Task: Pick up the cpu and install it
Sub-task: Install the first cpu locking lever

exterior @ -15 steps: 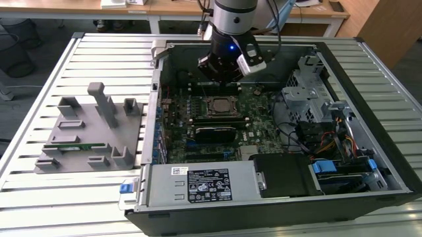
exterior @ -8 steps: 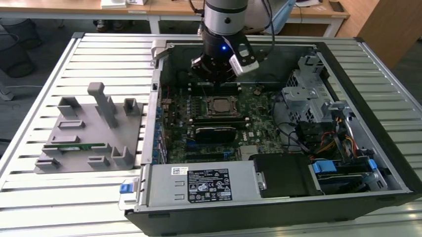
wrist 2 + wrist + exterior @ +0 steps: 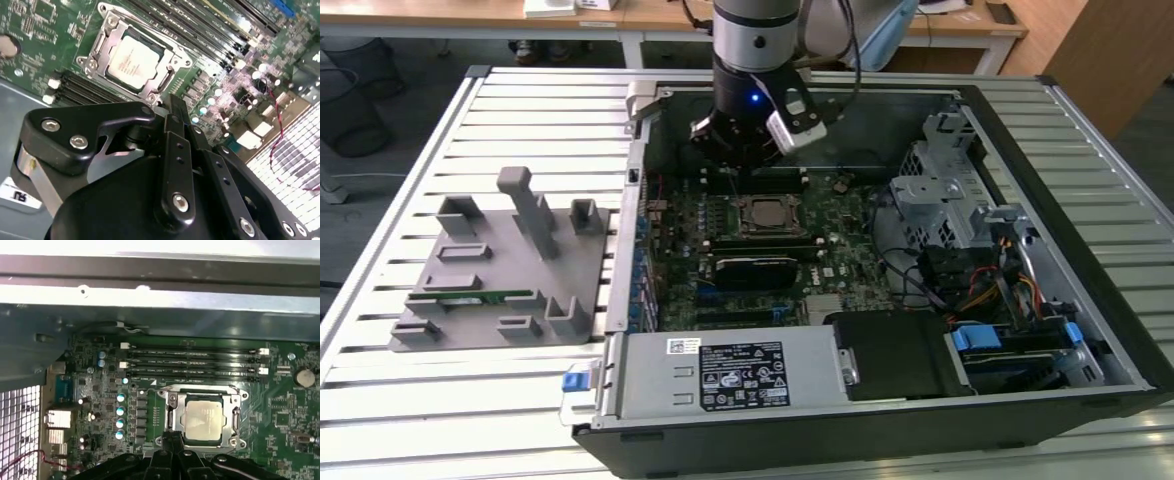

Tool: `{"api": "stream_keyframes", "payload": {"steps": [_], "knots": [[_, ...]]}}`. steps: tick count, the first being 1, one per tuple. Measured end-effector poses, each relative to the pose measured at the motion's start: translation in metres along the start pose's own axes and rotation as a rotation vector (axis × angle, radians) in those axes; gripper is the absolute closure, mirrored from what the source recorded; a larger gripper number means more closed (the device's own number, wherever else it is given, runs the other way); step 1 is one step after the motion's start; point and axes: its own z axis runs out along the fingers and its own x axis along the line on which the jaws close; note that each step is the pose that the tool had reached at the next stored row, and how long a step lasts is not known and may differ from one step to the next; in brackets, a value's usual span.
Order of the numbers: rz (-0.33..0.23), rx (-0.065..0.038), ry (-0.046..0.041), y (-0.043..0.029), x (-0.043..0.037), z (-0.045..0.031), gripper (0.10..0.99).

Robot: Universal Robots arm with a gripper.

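The cpu (image 3: pixel 133 61) lies flat in the socket frame (image 3: pixel 101 36) on the motherboard (image 3: pixel 280 410), just below and ahead of the gripper (image 3: pixel 172 107), whose fingers look drawn together and hold nothing, tips apart from the chip.

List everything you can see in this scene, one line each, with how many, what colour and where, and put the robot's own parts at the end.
Open black desktop computer case: one, lying on the slatted metal table.
Green motherboard: one, inside the case.
Silvery square cpu: one, seated in the metal-framed socket on the motherboard.
Black memory slots: two rows, one on each side of the socket.
Grey power supply box with a label: one, at the case's near edge in the exterior view.
Grey plastic parts holder: one, on the table at the exterior view's left, holding a long green memory stick.
Black gripper: one, hanging over the motherboard next to the socket.
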Motion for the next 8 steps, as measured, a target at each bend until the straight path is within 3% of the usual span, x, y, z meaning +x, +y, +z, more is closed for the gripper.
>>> {"api": "stream_keyframes", "payload": {"steps": [3, 8], "knots": [[-0.03, 0.0, 0.0004, 0.0, 0.0014, 0.0008, 0.98], [-0.035, 0.0, -0.001, 0.0007, 0.0114, 0.0012, 0.98]]}}
